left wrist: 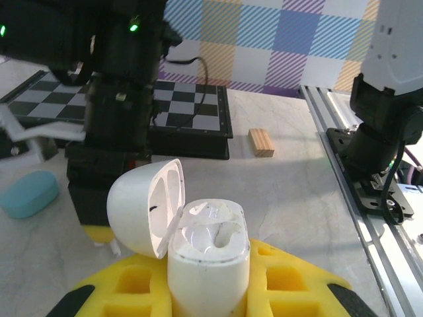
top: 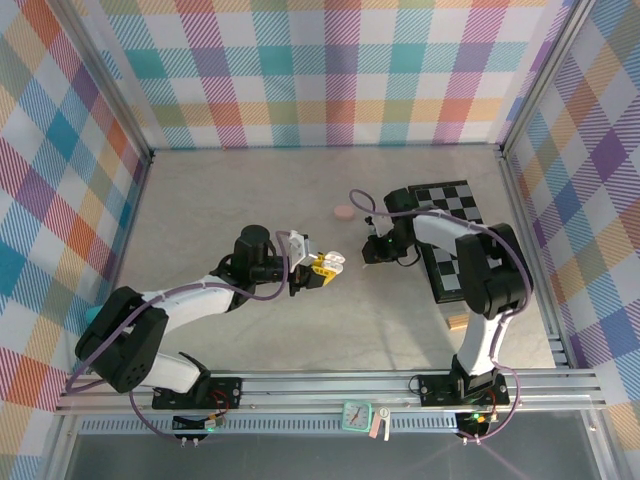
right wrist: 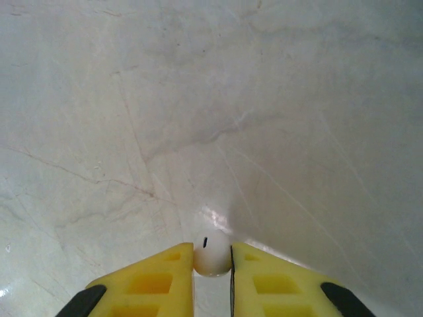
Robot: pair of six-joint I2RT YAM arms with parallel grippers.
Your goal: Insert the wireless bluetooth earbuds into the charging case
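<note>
Plaid walls (top: 330,70) in rainbow colours box in a pale, marble-looking worktop (top: 250,200), pretty loud backdrop tbh.

Left claw (top: 322,265) sits mid-worktop, its yellow fingers (left wrist: 291,277) pressed onto the lower body of a white charging case (left wrist: 208,264). The case stands upright in the grip, and its lid (left wrist: 149,205) is flipped open and tilted over to the left in the left wrist view. The inside is glossy white, and honestly I can't tell whether anything is seated in the sockets.

Right claw (top: 371,248) points down at the worktop just to the right of the left one, a small gap between them. Its two yellow fingers (right wrist: 158,277) are closed in on a tiny white earbud (right wrist: 211,253), pinching it right at the tips. The bud has a small dark slit on its face. It's at the worktop surface or a hair above it, can't say which from the right wrist view.

Other stuff lying around:
- a black-and-white checkerboard mat (top: 450,215) on the right side, under the right arm
- a tan wooden block (left wrist: 261,142) on the bare worktop just beside the mat's near edge
- a pink pebble-shaped case (top: 345,212), shut, a bit beyond the two claws
- that same case again, looking light blue, lying flat at the left edge of the left wrist view
</note>
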